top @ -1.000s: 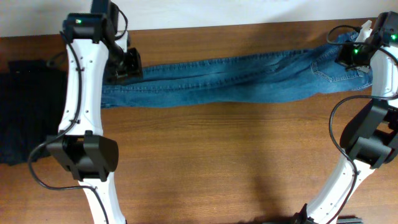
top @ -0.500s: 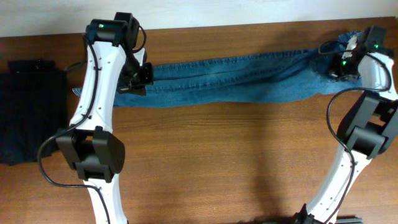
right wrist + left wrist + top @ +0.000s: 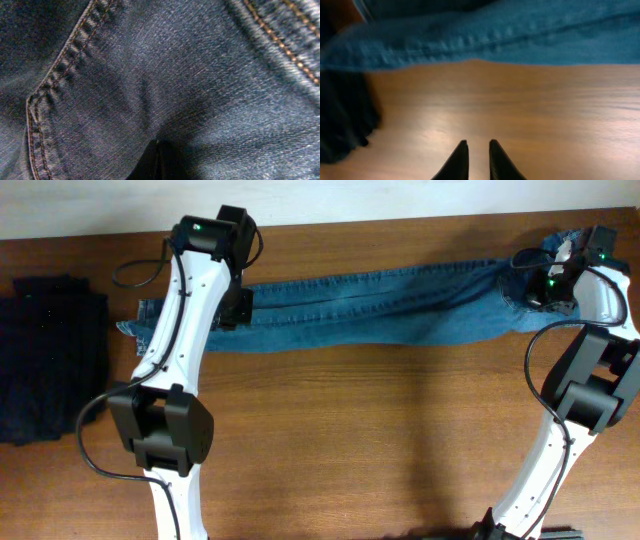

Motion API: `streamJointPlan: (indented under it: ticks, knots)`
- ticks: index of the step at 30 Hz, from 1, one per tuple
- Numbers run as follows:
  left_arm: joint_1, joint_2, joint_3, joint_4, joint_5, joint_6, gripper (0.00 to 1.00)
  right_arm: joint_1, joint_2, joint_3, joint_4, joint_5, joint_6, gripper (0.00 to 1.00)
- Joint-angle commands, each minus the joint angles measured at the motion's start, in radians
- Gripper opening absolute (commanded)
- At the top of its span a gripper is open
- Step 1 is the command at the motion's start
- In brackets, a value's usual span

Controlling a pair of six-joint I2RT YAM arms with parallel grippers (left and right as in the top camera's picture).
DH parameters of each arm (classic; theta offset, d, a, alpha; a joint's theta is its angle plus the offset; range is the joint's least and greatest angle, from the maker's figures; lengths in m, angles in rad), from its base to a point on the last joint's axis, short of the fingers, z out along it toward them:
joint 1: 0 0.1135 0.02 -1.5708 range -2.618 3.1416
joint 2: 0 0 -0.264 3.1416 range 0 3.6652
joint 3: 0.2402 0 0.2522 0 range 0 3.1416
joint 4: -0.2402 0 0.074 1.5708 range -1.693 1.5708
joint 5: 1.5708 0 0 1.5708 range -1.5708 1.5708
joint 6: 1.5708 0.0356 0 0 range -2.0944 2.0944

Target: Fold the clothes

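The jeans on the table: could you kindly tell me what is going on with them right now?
Two robot arms are working on the jeans, stretched along the far side of the table. The right gripper is shut on denim at the waist end. The left gripper hovers over bare wood beside the legs, fingers barely apart, holding nothing. The jeans are already folded lengthwise.

Matt, rough-woven blue denim jeans (image 3: 380,305) with stitched seams lie on a smooth, faintly glossy wooden table (image 3: 350,440).

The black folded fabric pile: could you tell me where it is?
Overhead view: the black folded pile lies far left on the wooden table, beyond the leg ends of the blue denim jeans.
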Motion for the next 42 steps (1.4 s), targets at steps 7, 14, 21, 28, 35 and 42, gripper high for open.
streamJointPlan:
  ticks: [7,14,21,28,35,42]
  knots:
    - [-0.002,0.007,-0.224,0.260,-0.107,0.473,0.30,0.008,0.008,-0.011,0.003,0.003,0.005,0.04]
    - [-0.003,0.007,-0.263,0.344,-0.054,0.644,0.33,0.008,0.009,-0.011,0.010,0.003,0.019,0.04]
    - [-0.003,0.007,-0.296,0.443,-0.054,0.729,0.39,0.008,0.027,-0.011,0.010,0.003,0.019,0.04]
    - [-0.003,0.009,-0.306,0.467,-0.054,0.761,0.42,0.008,0.056,-0.011,0.010,0.003,0.019,0.04]
    - [-0.003,0.011,-0.313,0.501,-0.014,0.802,0.52,0.008,0.056,-0.011,0.009,0.003,0.019,0.04]
    - [-0.003,0.011,-0.332,0.522,-0.009,0.838,0.67,0.007,0.056,-0.011,0.011,0.003,0.019,0.04]
